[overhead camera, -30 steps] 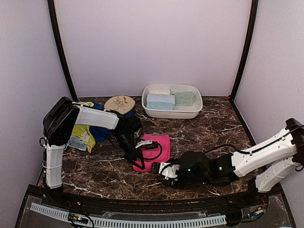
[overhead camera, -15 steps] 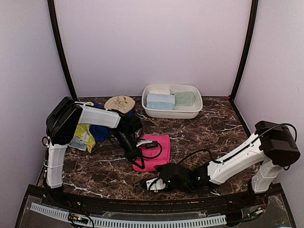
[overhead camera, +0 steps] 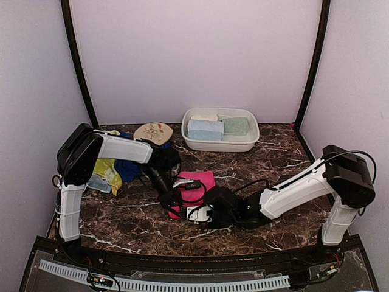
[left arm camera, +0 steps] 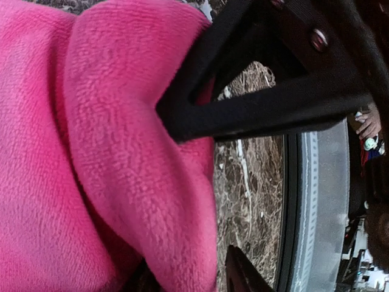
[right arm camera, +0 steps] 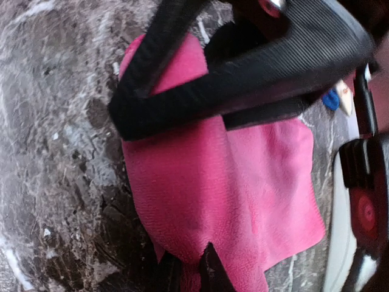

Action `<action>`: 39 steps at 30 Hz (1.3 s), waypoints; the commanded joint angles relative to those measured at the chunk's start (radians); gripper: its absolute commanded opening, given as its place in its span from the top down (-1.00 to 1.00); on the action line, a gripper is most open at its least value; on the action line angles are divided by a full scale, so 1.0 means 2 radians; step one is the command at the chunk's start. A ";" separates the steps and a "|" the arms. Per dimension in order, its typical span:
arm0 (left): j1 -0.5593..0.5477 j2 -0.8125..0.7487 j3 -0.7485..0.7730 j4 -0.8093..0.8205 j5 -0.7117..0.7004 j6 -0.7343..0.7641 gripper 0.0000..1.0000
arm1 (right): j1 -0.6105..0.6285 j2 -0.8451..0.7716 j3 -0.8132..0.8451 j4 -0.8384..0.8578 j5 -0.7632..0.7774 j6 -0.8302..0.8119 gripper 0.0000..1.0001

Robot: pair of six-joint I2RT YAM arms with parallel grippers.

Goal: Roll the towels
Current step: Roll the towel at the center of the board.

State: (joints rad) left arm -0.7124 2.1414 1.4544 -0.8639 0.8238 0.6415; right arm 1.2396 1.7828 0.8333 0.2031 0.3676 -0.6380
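Towel (overhead camera: 200, 181), pink, lies in front of basin (overhead camera: 219, 146). Right gripper (overhead camera: 191, 212) just swung onto its near edge, left gripper (overhead camera: 175, 199) on left edge; I can't tell if either pinches. Roll likely starting.

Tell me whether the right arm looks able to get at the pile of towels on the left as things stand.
Probably not. The right pincer is at the pink towel with its arm stretched long, and the left arm hangs over the pile, in its way.
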 commanded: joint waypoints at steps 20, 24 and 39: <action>-0.008 -0.319 -0.243 0.194 -0.159 0.068 -0.10 | -0.224 0.102 0.091 -0.153 -0.569 0.392 1.00; -0.057 -0.306 -0.243 0.218 -0.218 0.071 -0.12 | -0.234 0.125 0.128 -0.189 -0.617 0.417 1.00; -0.101 -0.228 -0.237 0.351 -0.324 0.158 -0.29 | -0.248 0.148 0.151 -0.206 -0.675 0.478 1.00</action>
State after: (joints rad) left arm -0.8967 1.6798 0.9741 -0.2363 0.2264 0.9108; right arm 0.7448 2.0418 1.1320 -0.1223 -0.9791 0.2775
